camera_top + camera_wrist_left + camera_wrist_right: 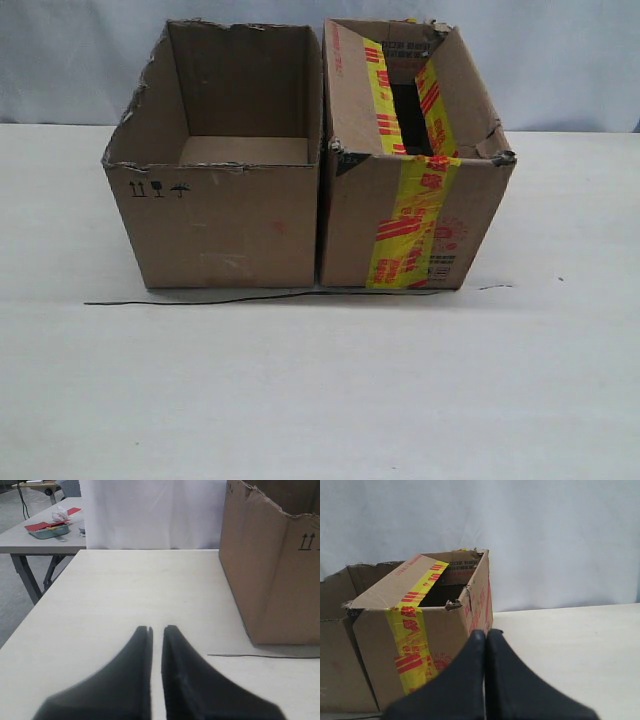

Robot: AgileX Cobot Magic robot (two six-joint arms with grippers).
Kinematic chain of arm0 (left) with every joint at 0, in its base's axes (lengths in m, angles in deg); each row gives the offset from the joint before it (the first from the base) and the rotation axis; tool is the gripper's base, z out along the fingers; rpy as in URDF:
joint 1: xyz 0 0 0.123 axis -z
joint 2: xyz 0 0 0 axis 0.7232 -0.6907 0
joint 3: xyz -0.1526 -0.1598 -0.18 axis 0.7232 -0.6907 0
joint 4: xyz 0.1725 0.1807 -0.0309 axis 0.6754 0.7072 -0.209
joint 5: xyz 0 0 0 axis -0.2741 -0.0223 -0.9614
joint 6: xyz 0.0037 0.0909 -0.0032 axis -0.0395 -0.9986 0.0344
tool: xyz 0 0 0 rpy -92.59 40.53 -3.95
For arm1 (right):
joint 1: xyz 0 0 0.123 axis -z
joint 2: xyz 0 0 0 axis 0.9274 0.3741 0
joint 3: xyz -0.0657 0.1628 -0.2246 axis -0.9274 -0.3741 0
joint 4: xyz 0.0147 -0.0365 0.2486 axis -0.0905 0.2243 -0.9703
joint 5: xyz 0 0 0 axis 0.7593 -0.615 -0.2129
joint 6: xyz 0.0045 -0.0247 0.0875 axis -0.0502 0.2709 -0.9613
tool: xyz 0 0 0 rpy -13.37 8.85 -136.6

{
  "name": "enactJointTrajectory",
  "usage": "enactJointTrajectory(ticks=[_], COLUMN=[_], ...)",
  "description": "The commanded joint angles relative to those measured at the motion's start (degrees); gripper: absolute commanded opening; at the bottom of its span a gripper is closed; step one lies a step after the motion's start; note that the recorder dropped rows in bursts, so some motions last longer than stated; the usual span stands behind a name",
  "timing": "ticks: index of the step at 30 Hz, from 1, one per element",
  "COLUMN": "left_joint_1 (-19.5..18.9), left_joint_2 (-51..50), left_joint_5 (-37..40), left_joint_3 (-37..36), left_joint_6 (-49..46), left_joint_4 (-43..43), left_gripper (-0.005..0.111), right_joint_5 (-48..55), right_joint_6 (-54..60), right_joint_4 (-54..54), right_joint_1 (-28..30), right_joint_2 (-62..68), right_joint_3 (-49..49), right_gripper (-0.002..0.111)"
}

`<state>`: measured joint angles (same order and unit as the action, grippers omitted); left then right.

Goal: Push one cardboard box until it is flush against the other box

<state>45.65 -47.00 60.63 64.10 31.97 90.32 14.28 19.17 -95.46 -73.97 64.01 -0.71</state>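
The taped cardboard box (420, 200), with yellow tape and red stripes, stands on the right of the white table. The plain brown box (225, 215), ragged along its top, stands on the left. Their near side walls meet along one line with no visible gap. Neither gripper shows in the exterior view. My left gripper (157, 628) hovers over bare table, well clear of the plain box (275, 580), its fingers nearly together with only a thin slit and nothing between them. My right gripper (486, 632) is shut and empty, well back from the outer front corner of the taped box (420, 645).
A thin black wire (250, 298) lies on the table (320, 400) along the boxes' front edges, also seen as a wire (260, 655) by the plain box. A grey side table (45, 537) with clutter stands beyond the table's far corner. A white backdrop hangs behind.
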Motion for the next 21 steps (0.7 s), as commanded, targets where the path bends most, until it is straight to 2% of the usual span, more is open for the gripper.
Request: enactJointTrajectory(ticks=[1,11,21], left_joint_1=[0.0,0.0,0.0], left_joint_2=[0.1,0.1,0.1], left_joint_5=[-0.9,-0.9,-0.9], left_joint_3=[-0.1,-0.1,-0.1], left_joint_6=[0.3,0.3,0.3], left_joint_4=[0.3,0.3,0.3], left_gripper=[0.0,0.0,0.0], right_joint_5=[-1.2,-1.3,-0.9], right_joint_6=[0.6,1.9,3.1], right_joint_4=[-0.6,0.2,8.8], right_joint_1=[-0.2,-0.2,-0.2], right_joint_2=[-0.1,-0.1,-0.1], right_joint_3=[-0.2,-0.2,-2.7], right_gripper=[0.0,0.0,0.0])
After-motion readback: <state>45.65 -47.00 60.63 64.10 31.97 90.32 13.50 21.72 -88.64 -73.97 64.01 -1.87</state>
